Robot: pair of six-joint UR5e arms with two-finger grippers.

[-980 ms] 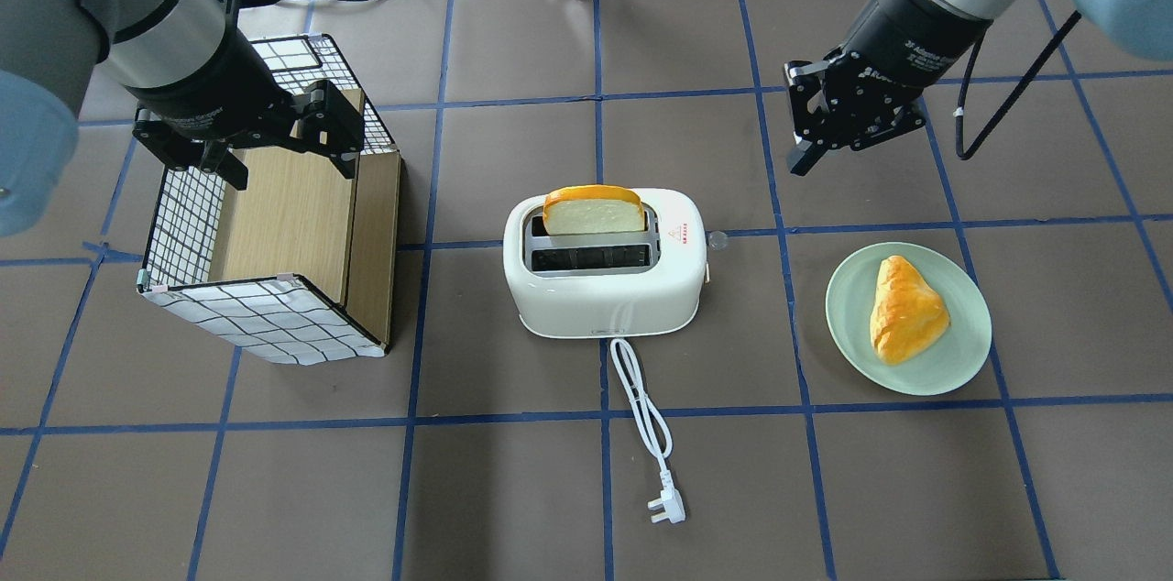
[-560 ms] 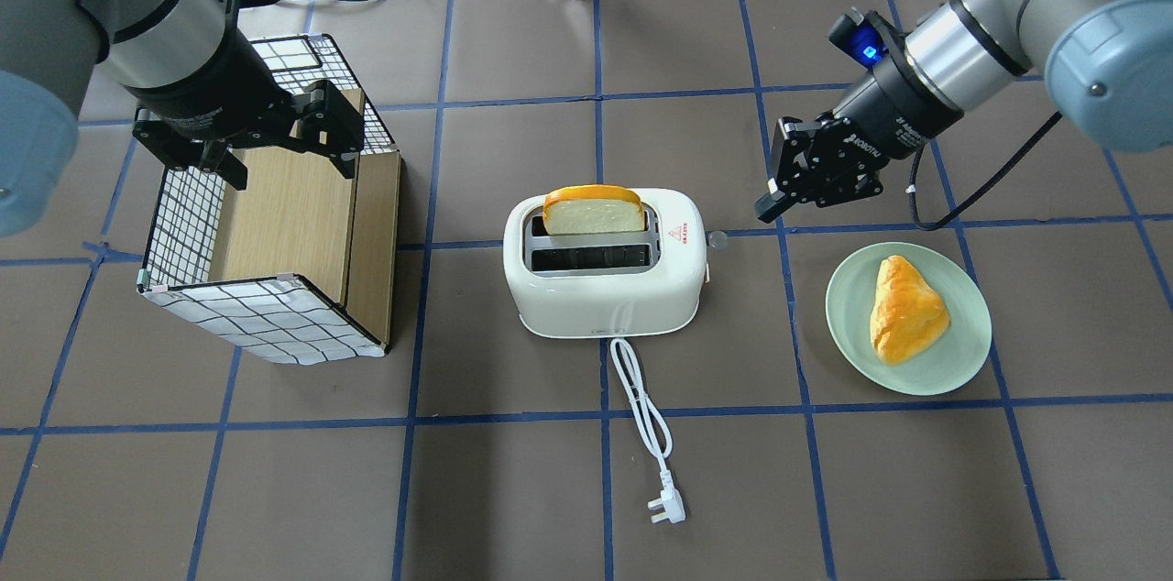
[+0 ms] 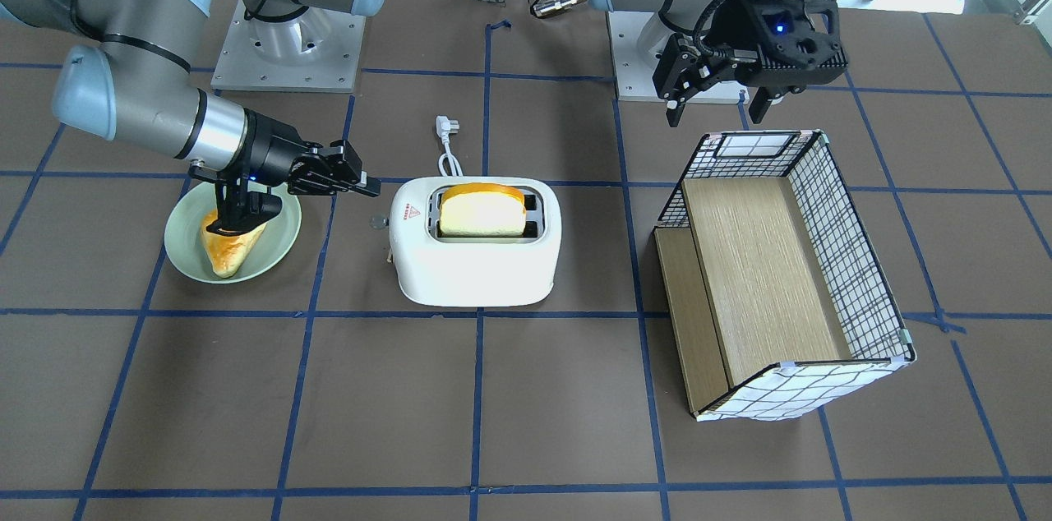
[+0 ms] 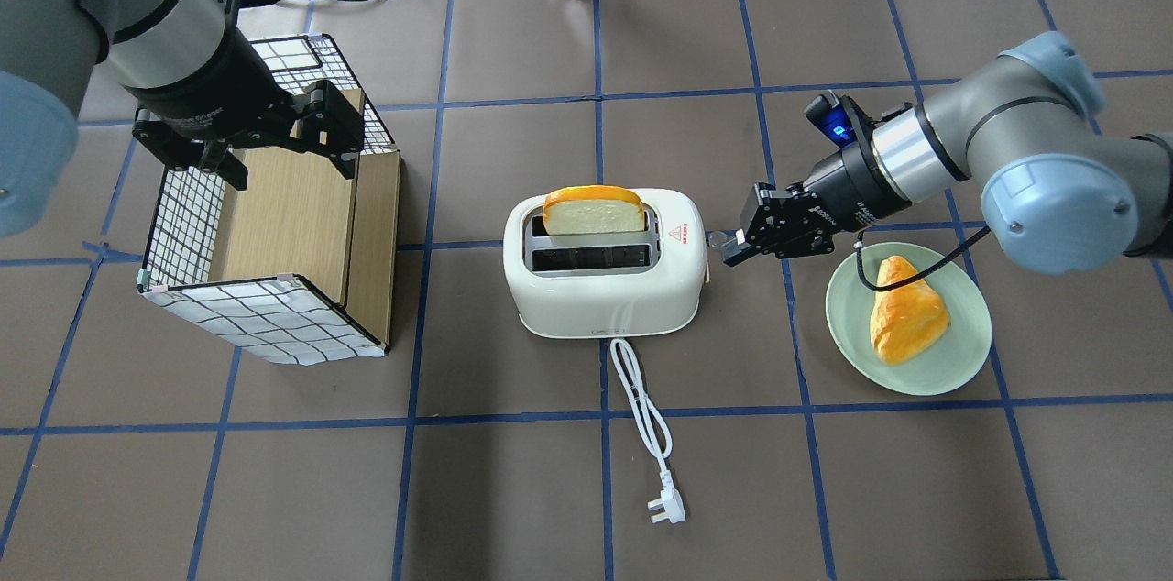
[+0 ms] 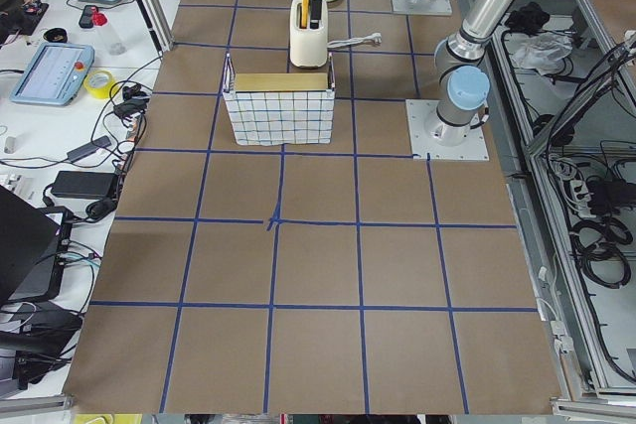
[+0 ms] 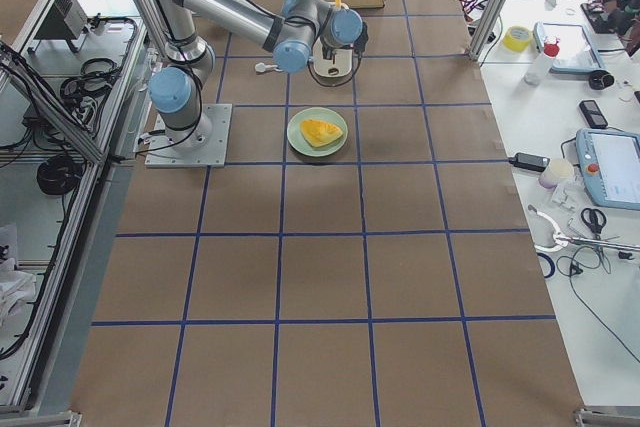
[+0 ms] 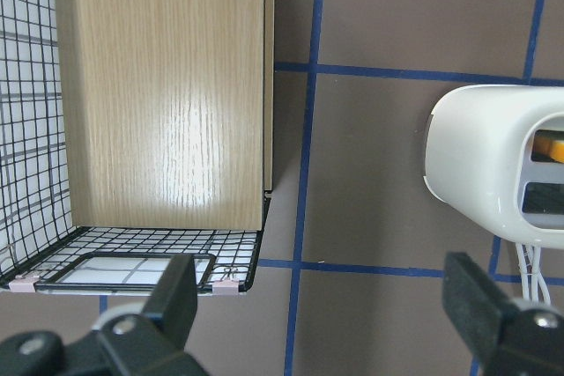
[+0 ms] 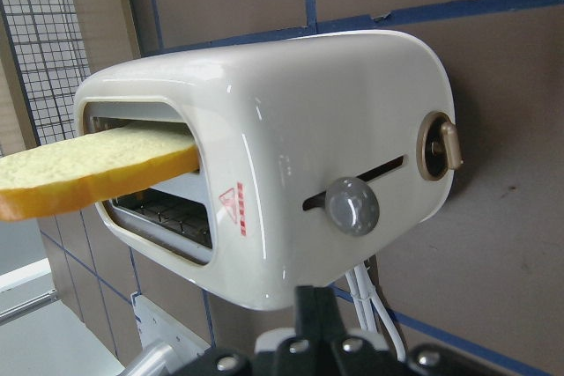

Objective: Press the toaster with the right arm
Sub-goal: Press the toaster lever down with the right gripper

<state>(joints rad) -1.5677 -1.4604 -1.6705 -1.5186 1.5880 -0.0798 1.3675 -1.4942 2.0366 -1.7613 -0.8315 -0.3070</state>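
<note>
Brown, blue-gridded table [image 4: 513, 489]: over the wire basket [image 4: 266, 315] hangs the left gripper [image 4: 289, 167], fingers spread wide. At centre stands the toaster [image 4: 605, 292], a bread slice [image 4: 594, 213] in its far slot. Just right of its lever knob [image 4: 717, 240] sits the right gripper [image 4: 731, 253], fingers pressed together, not yet touching the knob. The right arm [image 4: 916, 155] stretches low past the green plate [image 4: 953, 366].

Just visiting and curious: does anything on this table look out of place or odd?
One oddity: the toaster has its white plug lying loose on the table, in no socket, so pressing its lever knob probably heats nothing. Otherwise nothing looks spilled or damaged.
</note>
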